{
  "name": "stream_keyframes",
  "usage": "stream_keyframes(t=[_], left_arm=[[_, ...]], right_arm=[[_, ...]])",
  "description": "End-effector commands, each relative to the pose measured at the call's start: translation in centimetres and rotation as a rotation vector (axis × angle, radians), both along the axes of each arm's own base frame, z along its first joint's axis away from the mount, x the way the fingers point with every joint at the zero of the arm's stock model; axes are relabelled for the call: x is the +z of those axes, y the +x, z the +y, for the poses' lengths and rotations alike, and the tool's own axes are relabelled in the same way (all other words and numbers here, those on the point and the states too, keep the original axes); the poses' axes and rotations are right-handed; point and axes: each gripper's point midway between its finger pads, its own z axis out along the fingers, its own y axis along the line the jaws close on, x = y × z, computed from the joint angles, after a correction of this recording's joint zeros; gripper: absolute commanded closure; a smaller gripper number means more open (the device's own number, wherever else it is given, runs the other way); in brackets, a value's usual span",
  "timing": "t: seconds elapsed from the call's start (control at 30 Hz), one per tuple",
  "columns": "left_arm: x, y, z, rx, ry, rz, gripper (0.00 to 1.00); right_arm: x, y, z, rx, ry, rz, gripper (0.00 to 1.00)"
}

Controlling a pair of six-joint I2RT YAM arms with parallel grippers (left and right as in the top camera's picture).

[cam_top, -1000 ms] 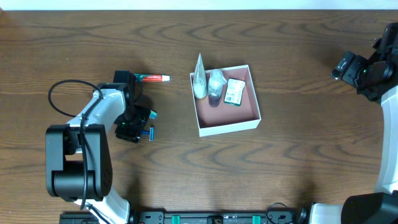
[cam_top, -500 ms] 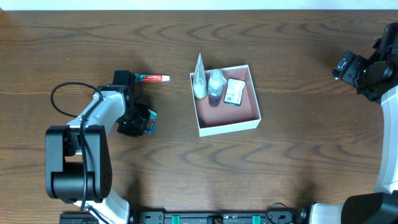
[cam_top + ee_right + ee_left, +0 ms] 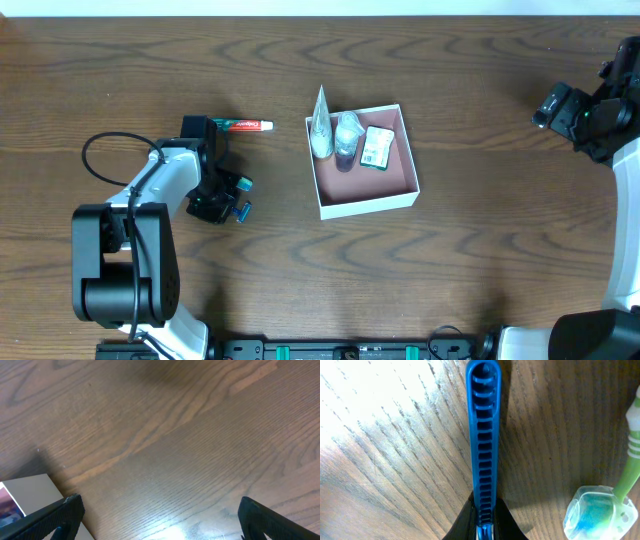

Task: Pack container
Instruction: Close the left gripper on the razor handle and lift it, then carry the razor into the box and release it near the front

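Note:
My left gripper (image 3: 214, 203) is low over the table, left of the container, and is shut on a blue ribbed handle (image 3: 482, 435). In the left wrist view the black fingertips (image 3: 465, 522) pinch the handle's near end. The handle lies flat on the wood and points away from me. The container (image 3: 376, 186) is a shallow white-walled box with a pink-brown floor. It holds a white pouch (image 3: 320, 130), a clear bottle (image 3: 346, 139) and a green packet (image 3: 378, 147). My right gripper (image 3: 160, 525) hangs open over bare wood at the far right (image 3: 578, 113).
A capped toothbrush (image 3: 600, 510) with a green-and-white handle lies just right of the blue handle. A toothpaste tube (image 3: 245, 126) lies on the table left of the container. In the right wrist view a white corner of the container (image 3: 30, 491) shows at the lower left.
The left gripper's jaws have closed on the blue handle, and the gripper has shifted slightly over it. The right arm has stayed still.

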Motion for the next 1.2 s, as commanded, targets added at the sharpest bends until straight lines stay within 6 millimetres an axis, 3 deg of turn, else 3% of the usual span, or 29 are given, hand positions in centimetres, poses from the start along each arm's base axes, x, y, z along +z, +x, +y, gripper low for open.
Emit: stream_keyframes(t=[0.0, 0.23, 0.4, 0.63, 0.87, 1.03, 1.17], left_arm=[[-2.5, -3.2, 0.6, -0.088, 0.023, 0.112, 0.94], [-2.3, -2.6, 0.8, -0.285, 0.02, 0.073, 0.94], [-0.7, -1.3, 0.8, -0.442, 0.011, 0.031, 0.94], [4.3, 0.5, 0.8, -0.562, 0.023, -0.057, 0.94], [11.2, 1.5, 0.4, -0.605, 0.071, -0.237, 0.94], [15.7, 1.6, -2.2, -0.681, 0.099, -0.399, 0.94], [17.9, 1.4, -5.1, -0.707, 0.088, -0.493, 0.94]], right_arm=[[-0.1, -0.1, -0.3, 0.002, -0.007, 0.006, 0.01], [-0.1, -0.1, -0.3, 0.002, -0.007, 0.006, 0.01], [-0.1, -0.1, -0.3, 0.002, -0.007, 0.006, 0.01], [-0.1, -0.1, -0.3, 0.002, -0.007, 0.006, 0.01], [-0.1, -0.1, -0.3, 0.002, -0.007, 0.006, 0.01], [-0.1, -0.1, -0.3, 0.002, -0.007, 0.006, 0.01], [-0.1, -0.1, -0.3, 0.002, -0.007, 0.006, 0.01]])
